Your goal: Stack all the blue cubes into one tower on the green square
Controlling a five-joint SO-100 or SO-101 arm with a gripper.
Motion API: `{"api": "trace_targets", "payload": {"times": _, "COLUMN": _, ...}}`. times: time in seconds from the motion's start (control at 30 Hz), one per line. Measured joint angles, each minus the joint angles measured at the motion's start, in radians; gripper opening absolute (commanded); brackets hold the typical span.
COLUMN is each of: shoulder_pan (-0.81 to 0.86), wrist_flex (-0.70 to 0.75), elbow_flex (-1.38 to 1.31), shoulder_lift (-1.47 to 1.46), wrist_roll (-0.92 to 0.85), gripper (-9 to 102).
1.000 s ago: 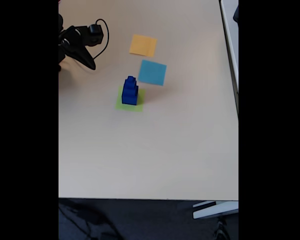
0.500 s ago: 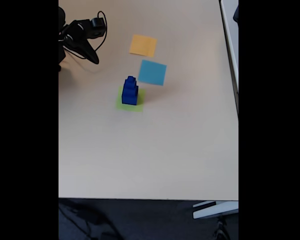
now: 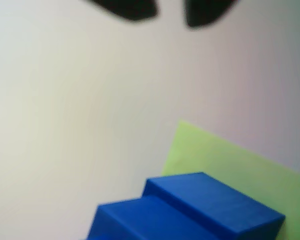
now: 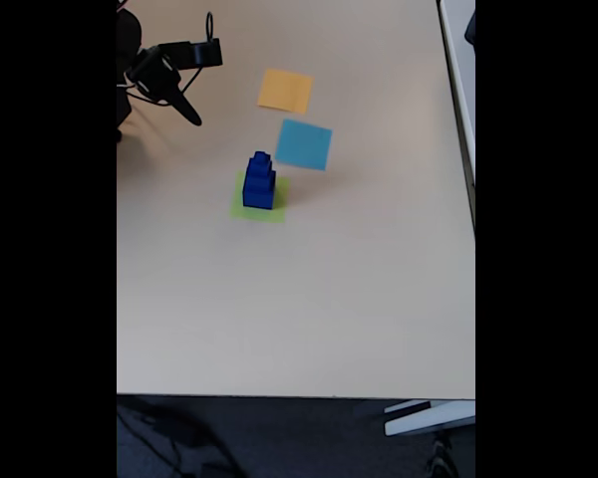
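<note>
Gripper (image 4: pixel 191 118) position in the fixed view: raised at the upper left corner of the pale beige table (image 4: pixel 309 309), well apart from the work area. Its dark fingers taper together to one point there, while the wrist view shows two dark fingertips (image 3: pixel 125 7) at the top edge; whether the claw is apart or together cannot be told for certain. Nothing is held between the fingers.

Step in hand, as judged: clear the arm away from the finished stack. To do this well, keep the claw high, route it away from the column, and avoid any sweep across the stack, since a light knock would topple the top block.

Task item location: the stepped tower of dark blue cubes (image 4: pixel 259 181) stands upright on the thin light-green square patch (image 4: pixel 241 206), near the table centre, to the lower right of the claw. Beyond it lie a flat light-blue square patch (image 4: pixel 304 144) and, farther still, a flat orange square patch (image 4: pixel 285 91), both bare.
</note>
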Motion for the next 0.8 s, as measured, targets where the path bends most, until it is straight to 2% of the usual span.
{"api": "trace_targets", "payload": {"times": 0.3, "shoulder_pan": -0.04, "wrist_flex": 0.152, "elbow_flex": -0.095, "shoulder_lift": -0.1, "wrist_roll": 0.225, "gripper": 0}}
{"api": "trace_targets", "payload": {"times": 0.8, "shoulder_pan": -0.101, "wrist_flex": 0.163, "elbow_flex": -0.097, "shoulder_lift": -0.285, "wrist_roll": 0.46, "gripper": 0}}
